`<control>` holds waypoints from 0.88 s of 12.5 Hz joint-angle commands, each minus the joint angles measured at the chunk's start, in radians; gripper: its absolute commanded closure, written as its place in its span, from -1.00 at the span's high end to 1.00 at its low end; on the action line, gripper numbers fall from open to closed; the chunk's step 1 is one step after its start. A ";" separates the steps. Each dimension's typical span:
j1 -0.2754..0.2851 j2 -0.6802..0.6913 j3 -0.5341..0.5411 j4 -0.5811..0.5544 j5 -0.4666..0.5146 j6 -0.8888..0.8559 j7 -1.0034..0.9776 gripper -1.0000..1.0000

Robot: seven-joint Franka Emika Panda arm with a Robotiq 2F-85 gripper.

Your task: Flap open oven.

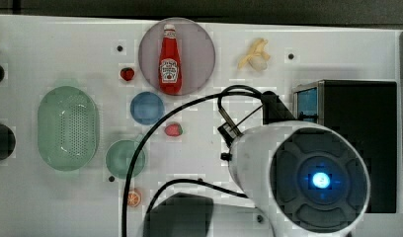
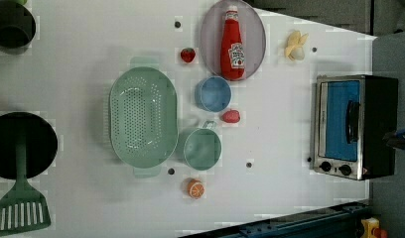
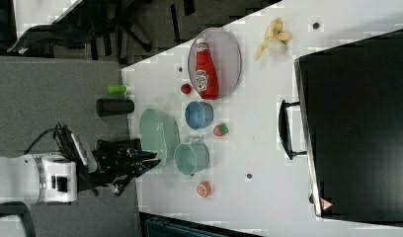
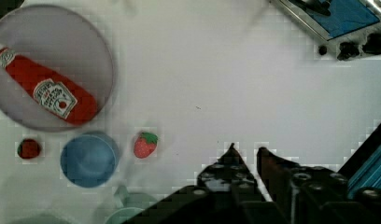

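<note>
The oven (image 2: 354, 126) stands at the left view's right edge, boxy with a black top (image 3: 357, 128) and a silver frame. Its blue glass door (image 2: 342, 119) lies flat against the frame, with the bar handle (image 3: 284, 129) across it and two black knobs (image 2: 335, 167) beside it. My gripper (image 4: 248, 151) hovers well above the table, away from the oven (image 4: 347, 18), whose door and knobs sit in a corner of the wrist view. The black fingers (image 4: 233, 154) stand almost together with nothing between them. The right view has the gripper (image 3: 145, 163) far from the handle.
A ketchup bottle (image 1: 169, 59) lies on a grey plate (image 1: 199, 49). A blue bowl (image 1: 147, 107), two strawberries, a green cup (image 1: 124, 158), a green colander (image 1: 67, 127), an orange slice (image 1: 134, 198) and a banana (image 1: 255, 54) are spread over the white table. The arm (image 1: 298, 168) overhangs the oven.
</note>
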 commanded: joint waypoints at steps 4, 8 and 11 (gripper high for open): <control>-0.046 0.059 -0.169 -0.052 -0.007 0.117 -0.654 -0.65; -0.057 0.132 -0.269 -0.096 -0.007 0.287 -1.091 -0.65; -0.059 0.209 -0.322 -0.124 -0.007 0.414 -1.199 -0.65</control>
